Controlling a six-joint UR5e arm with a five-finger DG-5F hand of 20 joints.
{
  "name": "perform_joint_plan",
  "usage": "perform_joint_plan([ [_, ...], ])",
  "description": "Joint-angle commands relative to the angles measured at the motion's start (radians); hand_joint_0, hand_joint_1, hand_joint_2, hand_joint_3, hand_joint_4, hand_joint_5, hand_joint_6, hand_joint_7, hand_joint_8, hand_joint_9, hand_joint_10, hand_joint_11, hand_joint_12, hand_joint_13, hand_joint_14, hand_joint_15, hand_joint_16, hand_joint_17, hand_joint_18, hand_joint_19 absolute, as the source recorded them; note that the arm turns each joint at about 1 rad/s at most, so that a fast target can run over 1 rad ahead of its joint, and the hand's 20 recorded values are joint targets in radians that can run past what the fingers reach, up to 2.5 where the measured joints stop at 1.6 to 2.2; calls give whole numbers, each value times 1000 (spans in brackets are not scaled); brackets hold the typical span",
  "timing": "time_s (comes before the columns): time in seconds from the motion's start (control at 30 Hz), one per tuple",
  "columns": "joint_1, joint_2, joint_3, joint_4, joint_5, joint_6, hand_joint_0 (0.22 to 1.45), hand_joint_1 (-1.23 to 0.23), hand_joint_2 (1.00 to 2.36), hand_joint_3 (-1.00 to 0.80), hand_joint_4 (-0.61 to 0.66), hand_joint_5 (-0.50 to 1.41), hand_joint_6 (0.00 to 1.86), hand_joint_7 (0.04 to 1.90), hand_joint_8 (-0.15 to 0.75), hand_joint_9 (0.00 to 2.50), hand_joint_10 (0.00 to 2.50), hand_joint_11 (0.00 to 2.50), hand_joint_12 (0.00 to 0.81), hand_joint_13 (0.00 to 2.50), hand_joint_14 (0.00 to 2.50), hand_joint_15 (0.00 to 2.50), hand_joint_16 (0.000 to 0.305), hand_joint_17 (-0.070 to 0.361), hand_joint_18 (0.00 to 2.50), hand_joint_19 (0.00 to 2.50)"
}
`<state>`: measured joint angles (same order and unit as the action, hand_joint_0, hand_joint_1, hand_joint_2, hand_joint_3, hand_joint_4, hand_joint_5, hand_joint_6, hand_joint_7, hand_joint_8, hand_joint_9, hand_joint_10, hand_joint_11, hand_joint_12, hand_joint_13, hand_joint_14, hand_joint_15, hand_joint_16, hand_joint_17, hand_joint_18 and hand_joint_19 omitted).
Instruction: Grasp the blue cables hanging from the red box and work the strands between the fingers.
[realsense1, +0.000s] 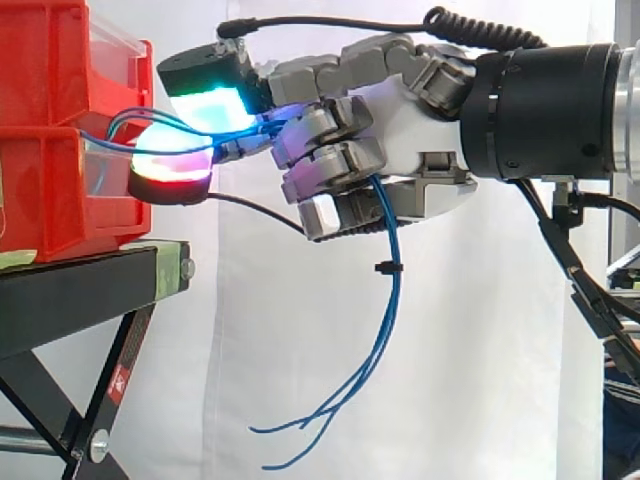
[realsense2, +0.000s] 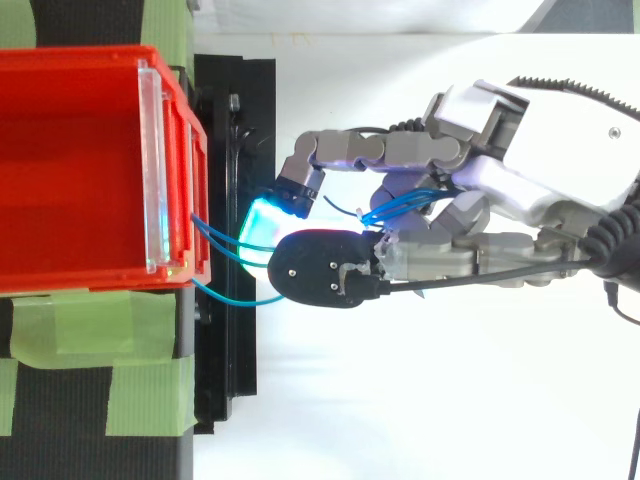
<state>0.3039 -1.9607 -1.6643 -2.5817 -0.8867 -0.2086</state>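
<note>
Blue cables run from the red box front into the hand, whose fingers are curled round them; loose ends hang below. Judgement: rolling the strands should be gentle, with no pull away from the box, lest they slip free.

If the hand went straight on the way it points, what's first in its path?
The front of the red bins. The hand, shut on the blue cables, points straight at it, and its pads are already close. The top view agrees, though the exact gap is hard to judge.
</note>
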Motion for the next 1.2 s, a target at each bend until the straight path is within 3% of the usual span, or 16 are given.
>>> perform_joint_plan([
  [0.0,0,0,0,0,0,0,1080,-710,1021,69,161,466,13,1370,548,1372,2500,2500,622,1800,2500,1605,222,167,2419,660],
  [0.07,1,-1,0,0,0,0,1132,-668,1016,137,156,505,13,1367,548,1372,2500,2500,622,1800,2500,1605,222,167,2419,660],
  [0.13,0,0,0,0,0,0,1064,-665,1006,151,180,532,14,1370,548,1372,2500,2500,622,1800,2500,1605,222,167,2419,660],
  [0.17,0,0,0,0,0,0,982,-664,1005,103,198,537,15,1357,548,1372,2500,2500,622,1800,2500,1605,222,167,2419,660],
  [0.2,0,0,0,0,0,0,858,-653,1006,-120,269,523,17,1296,548,1372,2500,2500,622,1800,2500,1605,222,167,2419,660],
  [0.27,-2,0,0,0,0,0,831,-638,1013,-268,265,507,17,1262,548,1372,2500,2500,622,1800,2500,1605,222,167,2419,660],
  [0.33,-2,0,0,0,2,2,875,-674,1021,-299,236,479,19,1239,548,1372,2500,2500,622,1800,2500,1605,222,167,2419,660],
  [0.4,-2,0,0,0,0,3,1009,-718,1022,-153,194,459,19,1237,548,1372,2500,2500,622,1800,2500,1605,222,167,2419,660],
  [0.47,-2,0,0,0,0,3,1052,-724,1022,-87,155,463,18,1290,548,1372,2500,2500,622,1800,2500,1605,222,167,2419,660],
  [0.57,-2,0,0,0,2,3,970,-732,1022,-145,141,451,15,1320,548,1372,2500,2500,622,1800,2500,1605,222,167,2419,660],
  [0.67,-2,0,0,0,0,3,818,-697,1015,-595,145,424,14,1332,548,1372,2500,2500,622,1800,2500,1605,222,167,2419,660],
  [0.73,-2,0,0,0,2,3,827,-695,1012,-699,149,429,14,1331,548,1372,2500,2500,622,1800,2500,1605,222,167,2419,660],
  [0.8,-2,0,0,0,2,3,922,-712,1022,-336,136,433,14,1340,548,1372,2500,2500,622,1800,2500,1605,222,167,2419,660],
  [0.87,-2,0,0,0,2,3,972,-716,1025,-101,119,423,12,1342,548,1372,2500,2500,622,1800,2500,1605,222,167,2419,660],
  [1.03,-2,0,0,0,2,3,975,-693,1020,-23,144,436,9,1389,548,1372,2500,2500,622,1800,2500,1605,222,167,2419,660],
  [1.17,-2,0,0,0,2,3,875,-676,1019,-201,182,438,9,1382,548,1372,2500,2500,622,1800,2500,1605,222,167,2419,660],
])
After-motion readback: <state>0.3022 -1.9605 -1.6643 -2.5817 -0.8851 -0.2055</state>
